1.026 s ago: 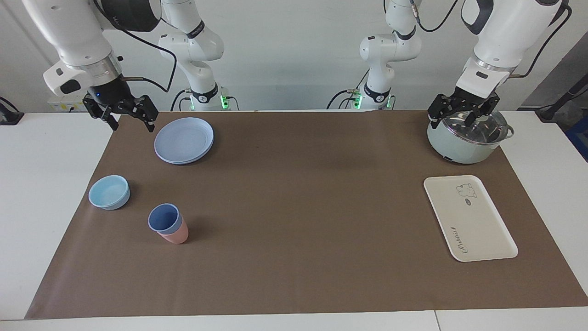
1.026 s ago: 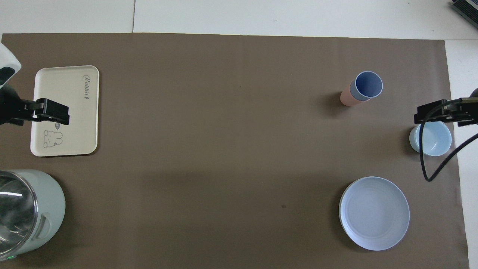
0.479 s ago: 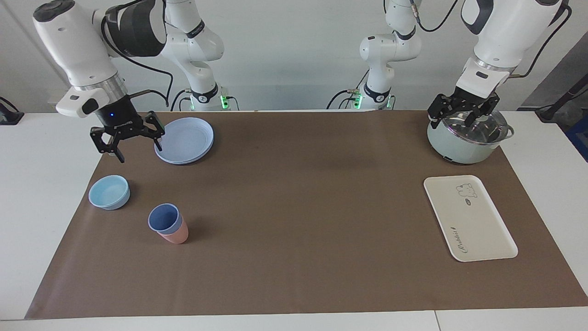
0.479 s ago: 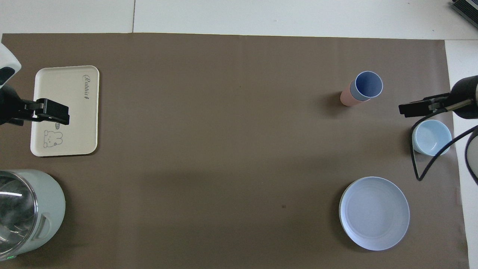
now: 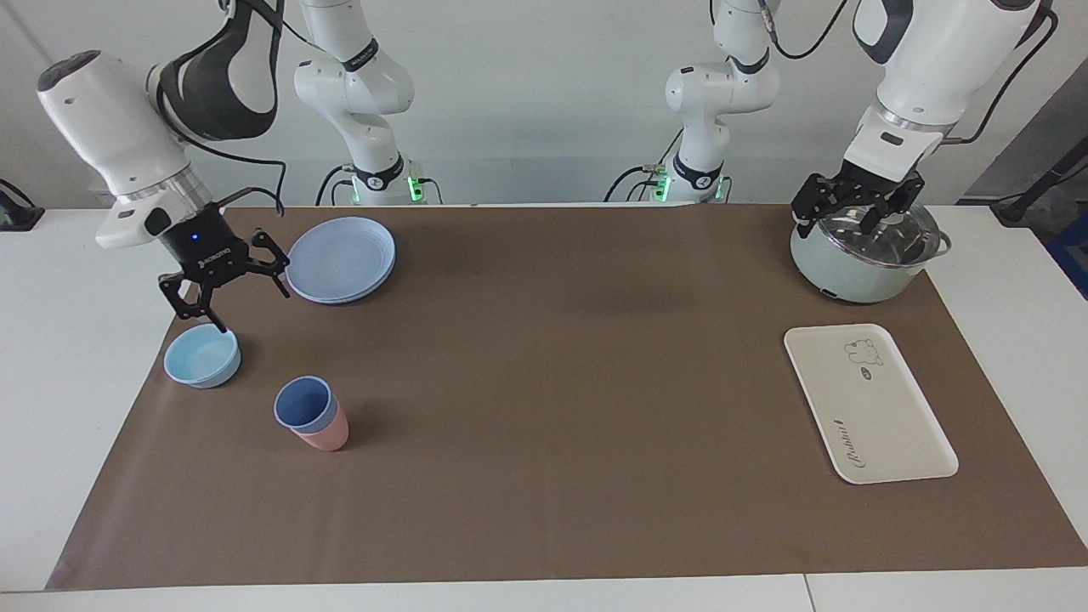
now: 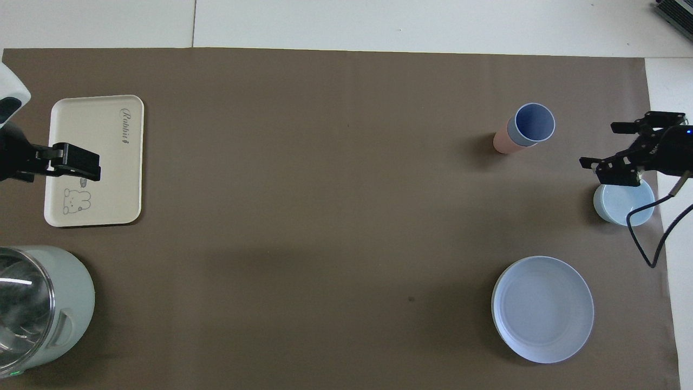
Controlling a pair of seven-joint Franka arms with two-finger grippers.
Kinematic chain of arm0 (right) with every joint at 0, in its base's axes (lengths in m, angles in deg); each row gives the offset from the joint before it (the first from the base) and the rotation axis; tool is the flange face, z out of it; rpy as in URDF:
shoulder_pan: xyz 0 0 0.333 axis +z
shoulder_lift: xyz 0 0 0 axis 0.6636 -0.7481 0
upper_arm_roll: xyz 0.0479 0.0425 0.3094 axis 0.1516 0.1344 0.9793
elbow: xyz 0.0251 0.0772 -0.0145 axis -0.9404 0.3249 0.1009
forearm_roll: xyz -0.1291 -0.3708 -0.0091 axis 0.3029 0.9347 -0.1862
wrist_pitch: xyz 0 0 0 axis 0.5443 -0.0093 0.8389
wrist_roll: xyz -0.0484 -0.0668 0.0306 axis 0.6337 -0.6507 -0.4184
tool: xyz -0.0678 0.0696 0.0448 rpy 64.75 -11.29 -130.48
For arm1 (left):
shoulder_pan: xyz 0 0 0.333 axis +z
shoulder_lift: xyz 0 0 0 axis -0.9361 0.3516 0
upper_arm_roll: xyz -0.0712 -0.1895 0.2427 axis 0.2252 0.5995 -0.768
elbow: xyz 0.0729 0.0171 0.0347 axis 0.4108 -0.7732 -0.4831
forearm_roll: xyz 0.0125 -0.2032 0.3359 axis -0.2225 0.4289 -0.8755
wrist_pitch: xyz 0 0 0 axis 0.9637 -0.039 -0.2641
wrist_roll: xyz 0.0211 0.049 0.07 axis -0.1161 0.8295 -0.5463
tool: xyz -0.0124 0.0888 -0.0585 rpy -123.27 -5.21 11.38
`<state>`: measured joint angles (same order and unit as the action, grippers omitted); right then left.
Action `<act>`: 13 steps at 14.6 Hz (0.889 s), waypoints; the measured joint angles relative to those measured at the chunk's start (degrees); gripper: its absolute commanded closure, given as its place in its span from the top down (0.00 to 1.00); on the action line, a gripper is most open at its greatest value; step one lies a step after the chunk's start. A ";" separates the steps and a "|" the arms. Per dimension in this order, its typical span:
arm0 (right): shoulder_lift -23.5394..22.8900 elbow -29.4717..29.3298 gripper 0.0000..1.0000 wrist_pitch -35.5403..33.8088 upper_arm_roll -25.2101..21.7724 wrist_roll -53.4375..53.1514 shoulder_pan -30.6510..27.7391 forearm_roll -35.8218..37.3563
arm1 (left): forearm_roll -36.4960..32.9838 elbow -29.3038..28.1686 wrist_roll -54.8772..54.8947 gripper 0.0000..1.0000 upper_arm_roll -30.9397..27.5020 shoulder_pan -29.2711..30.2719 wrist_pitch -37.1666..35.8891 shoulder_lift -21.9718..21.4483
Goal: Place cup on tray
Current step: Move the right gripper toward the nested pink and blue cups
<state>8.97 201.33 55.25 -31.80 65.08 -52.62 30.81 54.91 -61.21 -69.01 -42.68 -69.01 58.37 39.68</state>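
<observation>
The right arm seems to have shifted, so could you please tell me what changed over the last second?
The right gripper, fingers open and empty, came down and away from the robots, still well above the bowl, toward the cup. Nothing was grasped. The left gripper stayed over the pot; cup, pink cup, plate, bowl and tray did not move.

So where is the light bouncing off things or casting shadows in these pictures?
Facing view: bright glare on the pot's glass lid, and a soft shadow beside the stacked cups. Overhead view: white reflection streaks on the same lid, and a faint shadow edging the plate.
</observation>
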 measured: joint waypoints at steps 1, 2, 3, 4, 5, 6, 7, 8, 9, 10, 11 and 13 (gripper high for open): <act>-1.56 0.22 1.00 0.48 -0.05 4.53 -0.82 -3.51 | 0.00 0.00 0.00 1.00 0.00 0.00 0.00 0.00; -3.14 0.40 1.00 0.72 -0.05 8.43 -1.33 -7.19 | 0.00 0.00 0.00 1.00 0.00 0.00 0.00 0.00; -4.48 0.54 1.00 0.78 -0.06 12.18 -1.55 -11.07 | 0.00 0.00 0.00 1.00 0.00 0.00 0.00 0.00; -5.95 0.74 1.00 0.81 -0.06 16.69 -1.76 -15.52 | 0.00 0.00 0.00 1.00 0.00 0.00 0.00 0.00; -7.50 0.91 1.00 0.90 -0.07 21.11 -2.09 -19.57 | 0.00 0.00 0.00 1.00 0.00 0.00 -0.01 0.00; -8.89 1.06 1.00 0.97 -0.09 24.23 -2.45 -22.52 | 0.00 0.00 0.00 1.00 0.00 0.00 -0.01 0.00; -9.93 1.22 1.00 0.97 -0.09 25.88 -2.75 -24.43 | 0.00 0.00 0.00 1.00 0.00 0.00 -0.01 0.00; -10.70 1.42 1.00 0.97 -0.09 27.26 -2.92 -26.14 | 0.00 0.00 0.00 1.00 0.00 0.00 -0.01 0.00; -11.33 1.67 1.00 0.97 -0.09 29.08 -2.96 -28.03 | 0.00 0.00 0.00 1.00 0.00 0.00 -0.01 0.00; -11.96 1.98 1.00 0.95 -0.08 31.05 -2.98 -30.22 | 0.00 0.00 0.00 1.00 0.00 0.00 -0.01 0.00; -12.86 2.32 1.00 0.90 -0.09 33.52 -3.10 -33.23 | 0.00 0.00 0.00 1.00 0.00 0.00 -0.01 0.00; -15.68 2.74 1.00 0.17 -0.08 39.10 -3.50 -39.04 | 0.00 0.00 0.00 1.00 0.00 0.00 -0.01 0.00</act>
<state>-6.71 204.07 55.41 -31.87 104.18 -56.13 -8.23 54.91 -61.21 -69.01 -42.68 -69.01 58.36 39.68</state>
